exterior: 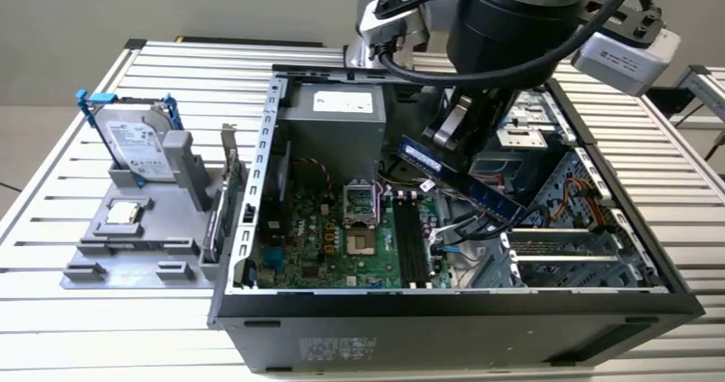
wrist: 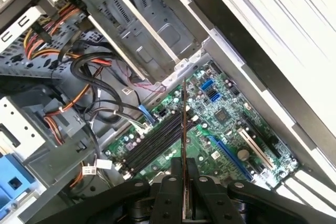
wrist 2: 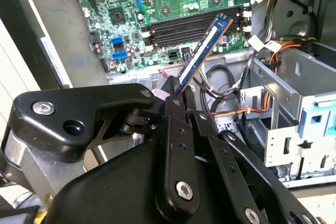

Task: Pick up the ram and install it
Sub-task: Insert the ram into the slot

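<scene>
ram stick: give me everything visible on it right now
The ram is a long, thin blue circuit-board stick with a row of dark chips. The gripper has its jaws shut on the middle; both ends jut free. It hangs tilted in the air above the black memory slots, inside the open computer case, not seated.

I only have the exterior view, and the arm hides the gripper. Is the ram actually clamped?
Observer: Yes; in the second wrist view the gripper is shut on the middle of the ram.
Operator: Seated in a slot yet?
Observer: No; there its visible end is clear of the black memory slots, not pushed into one.
Operator: Any slot occupied?
Observer: In the first wrist view they look empty.
</scene>
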Controlling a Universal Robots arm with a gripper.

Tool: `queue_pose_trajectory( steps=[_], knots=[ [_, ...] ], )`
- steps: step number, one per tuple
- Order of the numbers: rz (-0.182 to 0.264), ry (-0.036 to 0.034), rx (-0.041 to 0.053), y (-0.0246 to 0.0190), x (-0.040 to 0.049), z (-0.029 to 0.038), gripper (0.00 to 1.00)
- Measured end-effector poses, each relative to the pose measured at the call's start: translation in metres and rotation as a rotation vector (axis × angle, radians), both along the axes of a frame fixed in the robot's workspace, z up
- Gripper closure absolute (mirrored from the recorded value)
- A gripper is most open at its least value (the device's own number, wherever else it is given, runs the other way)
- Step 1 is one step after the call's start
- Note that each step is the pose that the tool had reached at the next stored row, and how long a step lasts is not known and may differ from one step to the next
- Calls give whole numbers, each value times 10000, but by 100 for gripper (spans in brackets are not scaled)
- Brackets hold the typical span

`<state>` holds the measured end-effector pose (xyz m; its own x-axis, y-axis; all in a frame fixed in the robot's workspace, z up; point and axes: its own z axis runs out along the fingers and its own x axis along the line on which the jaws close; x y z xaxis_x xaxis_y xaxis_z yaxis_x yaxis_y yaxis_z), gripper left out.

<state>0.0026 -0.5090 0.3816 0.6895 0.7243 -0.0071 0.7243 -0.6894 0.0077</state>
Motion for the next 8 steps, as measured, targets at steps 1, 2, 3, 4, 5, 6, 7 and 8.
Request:
queue_pose_trajectory(
  steps=[1, 2, 3, 4, 5, 6, 7, 8],
  knots=[
    [-97, 0, 0, 0, 0, 0, 100],
    [-200, 0, 0, 0, 0, 0, 100],
    [-303, 0, 0, 0, 0, 0, 100],
    [-400, 0, 0, 0, 0, 0, 100],
    [-500, 0, 0, 0, 0, 0, 100],
    [-602, 0, 0, 0, 0, 0, 100],
    [-705, 0, 0, 0, 0, 0, 100],
    [-806, 0, 0, 0, 0, 0, 100]
  ],
)
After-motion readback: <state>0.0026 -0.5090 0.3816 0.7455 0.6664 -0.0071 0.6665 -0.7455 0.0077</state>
